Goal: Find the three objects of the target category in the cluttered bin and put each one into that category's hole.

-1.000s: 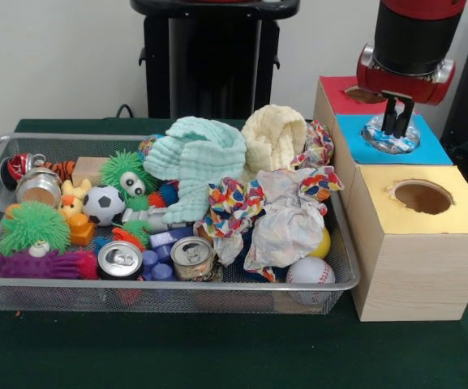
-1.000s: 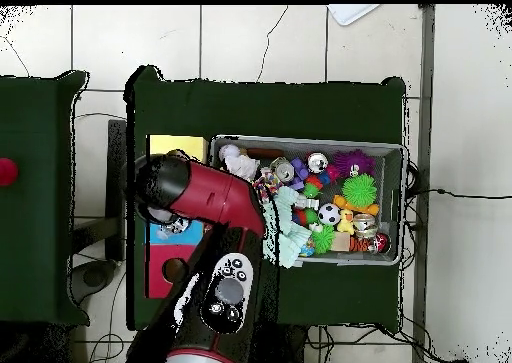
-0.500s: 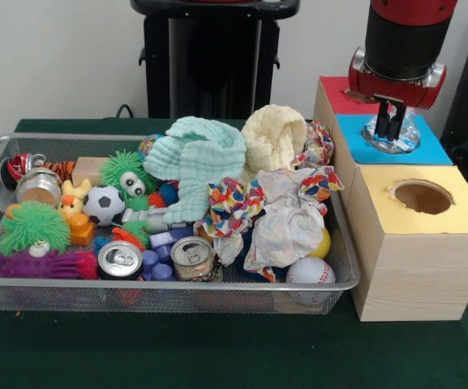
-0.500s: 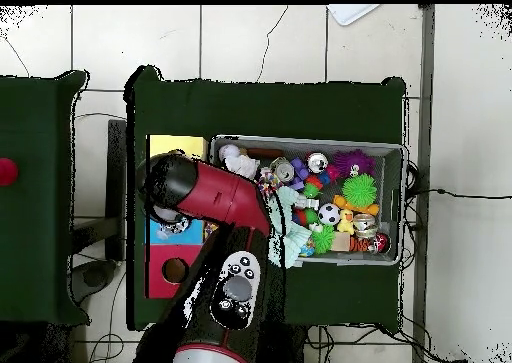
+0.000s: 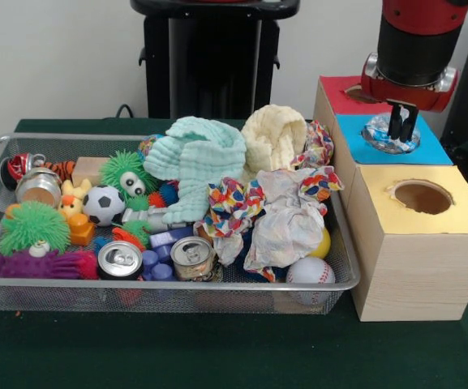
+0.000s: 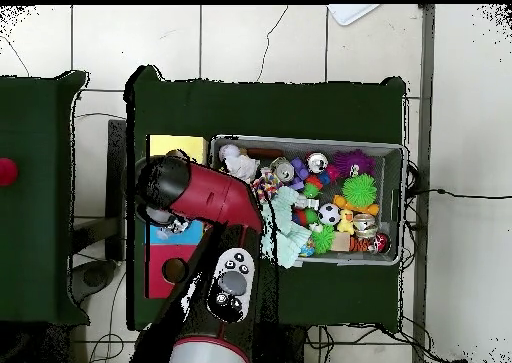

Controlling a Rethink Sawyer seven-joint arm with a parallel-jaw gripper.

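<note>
A crushed clear plastic bottle (image 5: 390, 134) with a trace of blue label sits at the hole in the blue-topped box (image 5: 428, 150), lodged in the opening. Only its crumpled upper part shows, so its long axis cannot be told. Directly above it hangs the gripper (image 5: 401, 123) of the red and black arm (image 5: 416, 40), its two dark fingers close together and pointing straight down, their tips at the bottle; whether they clamp it cannot be told.

The blue-topped box stands in a row between a red-topped box (image 5: 341, 96) behind it and a yellow-topped box (image 5: 452, 219) with an open round hole in front. Just beside the row lies the wire mesh bin (image 5: 177, 293), heaped with a mint cloth (image 5: 197, 158), a cream cloth (image 5: 272, 136), a patterned cloth (image 5: 286, 212), a soccer ball (image 5: 103, 204), a baseball (image 5: 310, 271), green spiky toys (image 5: 33, 225) and two silver cans (image 5: 121, 260).

All rest on a dark green table (image 5: 217, 348) against a pale wall; overhead, the table (image 6: 300, 104) stands on a pale tiled floor (image 6: 250, 39).
</note>
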